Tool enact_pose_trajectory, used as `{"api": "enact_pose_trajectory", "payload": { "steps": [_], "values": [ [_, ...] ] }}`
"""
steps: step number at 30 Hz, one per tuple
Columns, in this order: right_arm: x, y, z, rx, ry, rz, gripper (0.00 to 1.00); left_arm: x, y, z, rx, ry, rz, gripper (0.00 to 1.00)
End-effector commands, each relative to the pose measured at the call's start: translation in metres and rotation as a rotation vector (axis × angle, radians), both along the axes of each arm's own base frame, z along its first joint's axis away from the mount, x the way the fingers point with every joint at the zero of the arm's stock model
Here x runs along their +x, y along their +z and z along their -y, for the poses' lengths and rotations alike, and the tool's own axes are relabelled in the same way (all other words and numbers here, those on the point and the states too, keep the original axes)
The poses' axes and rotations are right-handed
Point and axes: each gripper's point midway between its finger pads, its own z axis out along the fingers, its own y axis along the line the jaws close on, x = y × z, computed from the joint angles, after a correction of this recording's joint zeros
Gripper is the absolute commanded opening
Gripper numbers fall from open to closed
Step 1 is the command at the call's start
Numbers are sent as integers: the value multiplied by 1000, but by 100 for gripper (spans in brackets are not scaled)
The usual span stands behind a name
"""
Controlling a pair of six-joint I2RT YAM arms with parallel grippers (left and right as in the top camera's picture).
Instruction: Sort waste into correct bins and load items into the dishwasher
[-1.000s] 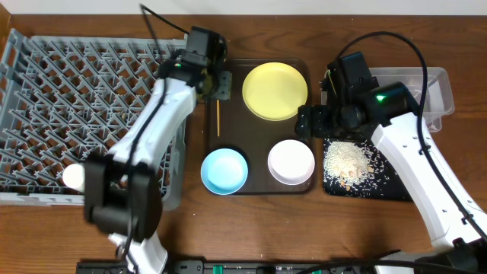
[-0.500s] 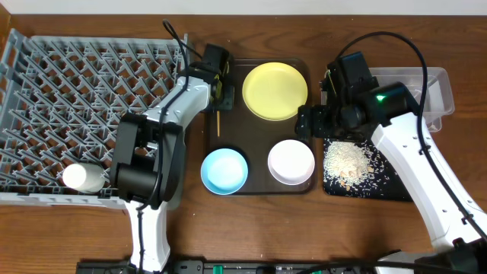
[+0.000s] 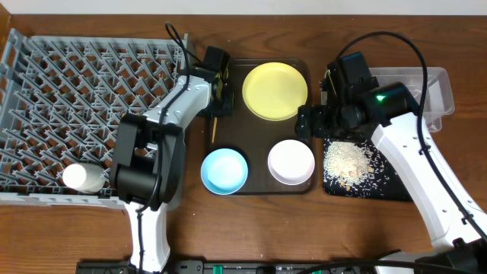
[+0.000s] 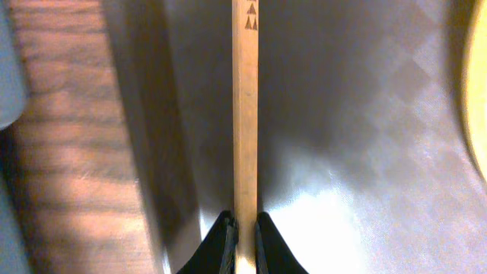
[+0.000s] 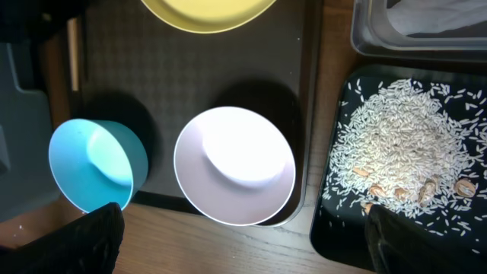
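Gripping a wooden chopstick [image 4: 245,114] in the left claw [image 4: 243,227], pinched narrow near the middle of it, along the left edge of the dark-brown serving tray [image 3: 259,133]. Lift straight up and keep the stick level; with so slim a pinch near the middle, expect either tip to droop or swivel. Carry it left of the serving tray to the grey-blue dish rack [image 3: 46,91] and lay it along the pegs, not over a gap it could slip through. Keep the right claw [image 3: 310,120], spread wide and holding nothing at the serving tray's right edge, clear of that path.

On the serving tray: yellow plate [image 3: 275,90] at the back, light-blue bowl [image 3: 224,170] front left, white bowl [image 3: 291,161] front right, all seemingly empty. Just right of the serving tray: black tray [image 3: 399,192] scattered with rice crumbs [image 3: 348,164]. Right of the serving tray and further back: clear tub [image 3: 440,95] with something pale inside, too cropped to name. Far left of the serving tray, toward the front of the rack: white cup [image 3: 76,177], seemingly on its side.
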Motion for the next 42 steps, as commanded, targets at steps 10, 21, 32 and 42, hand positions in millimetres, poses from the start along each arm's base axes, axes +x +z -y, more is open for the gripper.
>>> {"api": "enact_pose_trajectory", "payload": {
  "steps": [10,21,32,42],
  "values": [
    [3,2,0,1,-1,-1,99,-25,219,-41,3,80,419,7],
    [2,1,1,-1,-2,-6,99,-55,235,-116,178,205,398,8],
    [1,1,1,-3,-2,-11,99,-41,144,-132,272,121,153,8],
    [0,1,1,-4,-2,-13,99,-43,107,-123,235,92,40,8]
  ]
}}
